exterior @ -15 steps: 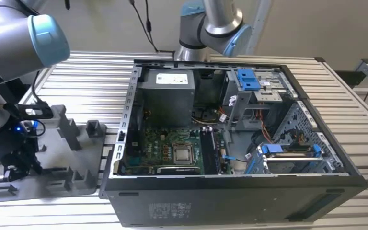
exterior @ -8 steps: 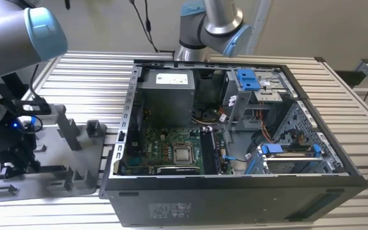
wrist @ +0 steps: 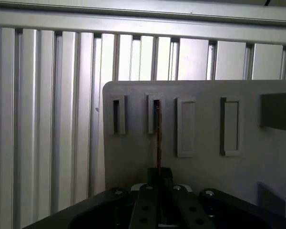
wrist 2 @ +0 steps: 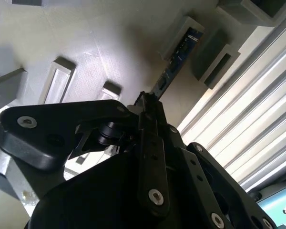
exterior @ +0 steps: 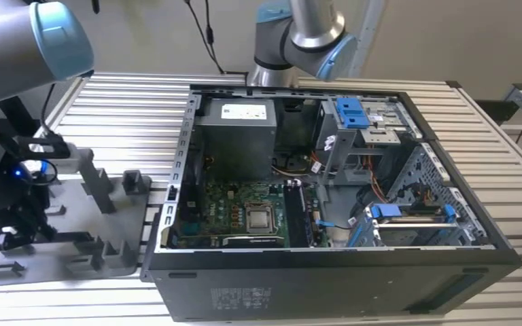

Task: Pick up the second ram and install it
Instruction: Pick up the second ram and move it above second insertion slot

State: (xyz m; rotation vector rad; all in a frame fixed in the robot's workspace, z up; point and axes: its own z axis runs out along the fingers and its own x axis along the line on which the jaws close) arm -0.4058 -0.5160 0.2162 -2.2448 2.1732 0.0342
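The second ram (wrist: 158, 136) is a thin dark stick seen edge-on, one end resting in a slot of the grey holder plate (wrist: 205, 162). In the second wrist view the ram (wrist 2: 177, 57) shows a dark face with blue marks, lying between raised grey posts. My gripper (wrist: 159, 172) sits at the stick's near end, its black fingers (wrist 2: 148, 112) drawn together around it. At the exterior view's left, the gripper (exterior: 9, 234) hangs low over the holder plate (exterior: 71, 204).
An open black computer case (exterior: 334, 278) lies on the slatted metal table (exterior: 125, 109), right of the holder. Inside are the green motherboard (exterior: 229, 207) with a silver processor (exterior: 261, 219), a grey power supply (exterior: 236, 136) and blue drive brackets (exterior: 356, 112). Another arm (exterior: 298, 34) stands behind.
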